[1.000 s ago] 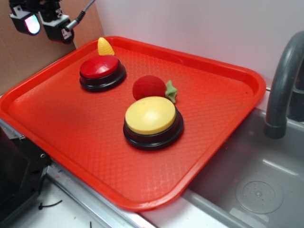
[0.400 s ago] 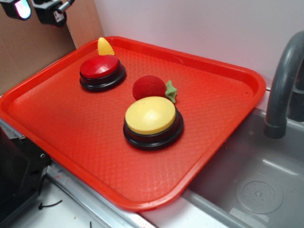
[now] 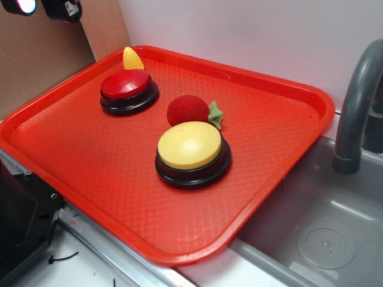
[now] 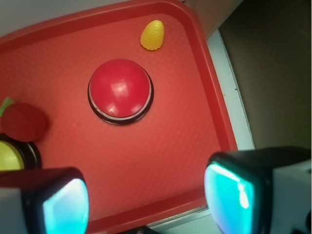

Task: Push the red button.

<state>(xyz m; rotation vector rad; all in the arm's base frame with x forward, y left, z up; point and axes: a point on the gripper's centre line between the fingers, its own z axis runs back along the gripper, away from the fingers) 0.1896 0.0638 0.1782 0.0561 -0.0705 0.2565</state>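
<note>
Exterior view shows a red tray [image 3: 281, 113] filling most of the frame, set beside a grey sink [image 3: 311, 239] at the lower right, with a grey faucet [image 3: 356, 101] curving up at the right edge. On the tray, the red button [image 3: 125, 85] sits in the upper left, its glossy dome on a black base. Just behind it, with a clear gap between them, is a small yellow corn-shaped toy [image 3: 133, 58]. Toward the middle of the frame a fuzzy red ball [image 3: 187, 110] with a green leaf lies just beside the yellow button [image 3: 190, 145], which stands nearest the camera. The red button is well apart from the yellow one. At the very top left corner only the lower ends of the gripper [image 3: 42, 7] show, above a brown cardboard wall [image 3: 48, 66] and off the tray's edge, clear of everything on it.

Wrist view looks down on the same corner of the tray. The red button [image 4: 120, 91] is at the upper middle of the frame, the corn toy [image 4: 152, 35] above it, the red ball [image 4: 23, 122] at the left edge and a sliver of the yellow button [image 4: 9, 155] below that. The gripper [image 4: 146, 195] spans the bottom of the frame, its two fingers [image 4: 63, 204] spread wide with tray surface visible between them, holding nothing.
</note>
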